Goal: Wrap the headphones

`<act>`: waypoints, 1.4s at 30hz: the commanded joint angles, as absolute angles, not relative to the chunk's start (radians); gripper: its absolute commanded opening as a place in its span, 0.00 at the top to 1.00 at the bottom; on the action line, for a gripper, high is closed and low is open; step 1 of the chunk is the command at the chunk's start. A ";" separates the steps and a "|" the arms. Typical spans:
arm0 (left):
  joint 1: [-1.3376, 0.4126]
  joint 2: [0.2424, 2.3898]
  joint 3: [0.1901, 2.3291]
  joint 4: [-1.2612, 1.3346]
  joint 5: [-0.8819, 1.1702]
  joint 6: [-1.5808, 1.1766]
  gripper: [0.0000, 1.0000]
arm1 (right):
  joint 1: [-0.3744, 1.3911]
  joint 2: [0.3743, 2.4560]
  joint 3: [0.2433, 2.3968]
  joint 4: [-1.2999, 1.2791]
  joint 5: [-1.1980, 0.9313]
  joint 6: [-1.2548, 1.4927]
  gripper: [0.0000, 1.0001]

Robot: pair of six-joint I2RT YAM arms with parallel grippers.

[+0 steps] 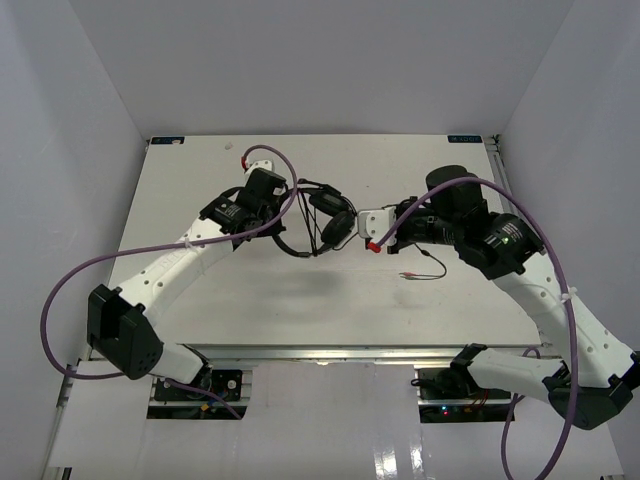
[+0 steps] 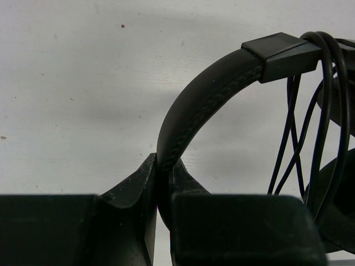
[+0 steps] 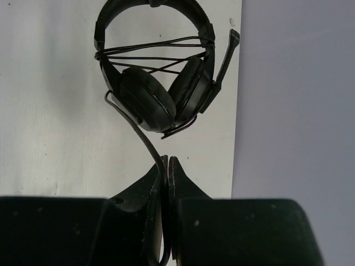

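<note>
**A:** Where do we have the headphones (image 1: 325, 222)?

**B:** Between our two grippers, with the middle of the table (image 1: 200, 170) beneath them. From the shadow we judge them lifted clear of it, though we can't be sure.

**A:** Why is our left gripper (image 2: 165, 177) on the headband (image 2: 205, 102)?

**B:** It pinches the arch edge-on, fingers pressed onto it from both sides. We think that fixes the frame so it cannot turn while the cord (image 3: 142, 136) is drawn around it.

**A:** And how does the cord lie?

**B:** Several strands cross from one side of the headphones to the other, just above the cups (image 3: 147, 102), and some cross over each other. Below the cups, one run leads into our right gripper (image 3: 168, 166). Its fingers are closed on that run with barely a gap.

**A:** So the right side does the winding?

**B:** That's our reading. One gripper anchors the headphones and the other carries the line taut so the loops sit tight.

**A:** How much is left?

**B:** A loose tail lies on the table to the right of the headphones, ending in the plug (image 1: 404, 274). We judge a turn or two remains, then that end needs tucking in.

**A:** What's the risk?

**B:** If we pull too hard, the headband may twist in the left pinch. If we let the run go slack, the loops could slide down over the cups.
</note>
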State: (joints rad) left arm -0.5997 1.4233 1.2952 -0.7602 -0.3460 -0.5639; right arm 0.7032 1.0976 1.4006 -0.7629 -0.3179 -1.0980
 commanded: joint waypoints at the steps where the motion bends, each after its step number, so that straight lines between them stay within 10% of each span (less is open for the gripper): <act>1: -0.610 1.412 1.288 -0.695 -0.296 -0.522 1.00 | 0.736 1.101 1.425 -0.703 -0.233 -1.145 0.90; 42: -0.589 1.591 1.546 -0.666 -0.220 -0.820 1.00 | 0.885 0.978 1.187 -0.862 -0.344 -1.241 0.90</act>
